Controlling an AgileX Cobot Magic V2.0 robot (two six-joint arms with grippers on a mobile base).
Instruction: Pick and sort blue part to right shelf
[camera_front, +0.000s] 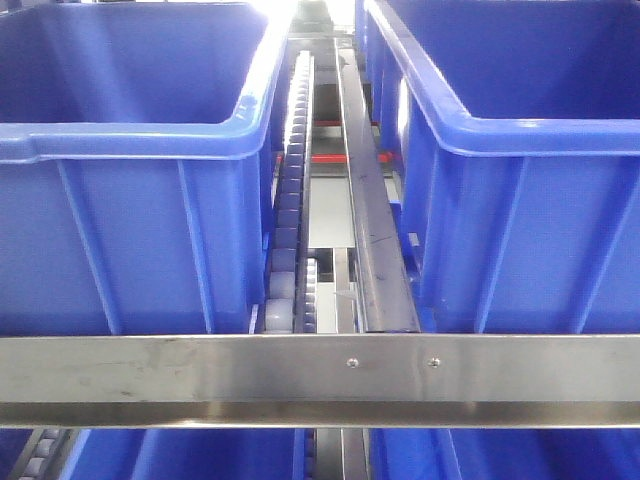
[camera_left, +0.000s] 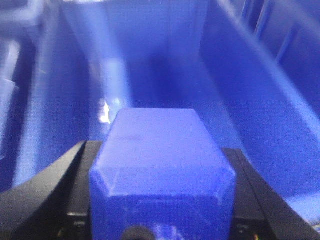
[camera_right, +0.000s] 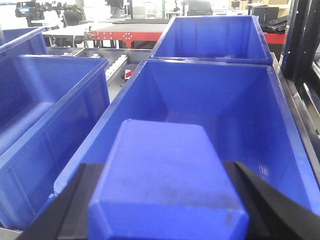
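The left fingers (camera_left: 50, 187) clamp a blue part (camera_left: 160, 150) over the blurred floor of a blue bin (camera_left: 250, 90). The right fingers (camera_right: 75, 200) grip a second blue part (camera_right: 165, 170) above the near bin (camera_right: 200, 100). The right shelf (camera_front: 200, 375) has a steel front rail with two screws (camera_front: 352, 362), and a roller track (camera_front: 290, 200) runs between its bins. Beyond stand a red frame (camera_right: 115, 35) and a cluttered workshop.
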